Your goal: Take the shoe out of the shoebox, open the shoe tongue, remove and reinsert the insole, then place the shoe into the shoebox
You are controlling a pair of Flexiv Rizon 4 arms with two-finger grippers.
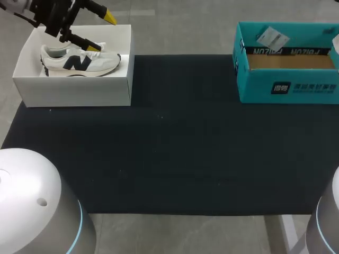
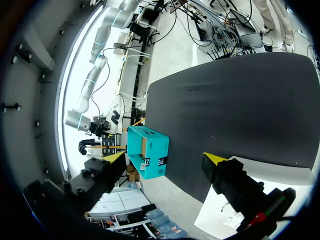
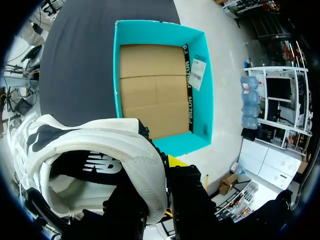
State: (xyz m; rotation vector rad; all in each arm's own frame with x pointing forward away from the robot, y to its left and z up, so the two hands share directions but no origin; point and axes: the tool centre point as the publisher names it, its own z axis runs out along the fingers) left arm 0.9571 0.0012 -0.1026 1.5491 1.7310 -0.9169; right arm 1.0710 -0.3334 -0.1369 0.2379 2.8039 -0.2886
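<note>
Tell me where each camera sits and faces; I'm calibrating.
Head: above and behind, looking down on table; left gripper above white shoebox.
Left wrist: on left arm, facing across table to teal box; left gripper open.
Right wrist: on right arm, looking down into teal box; right gripper holds shoe.
Shared: teal box, in all three.
</note>
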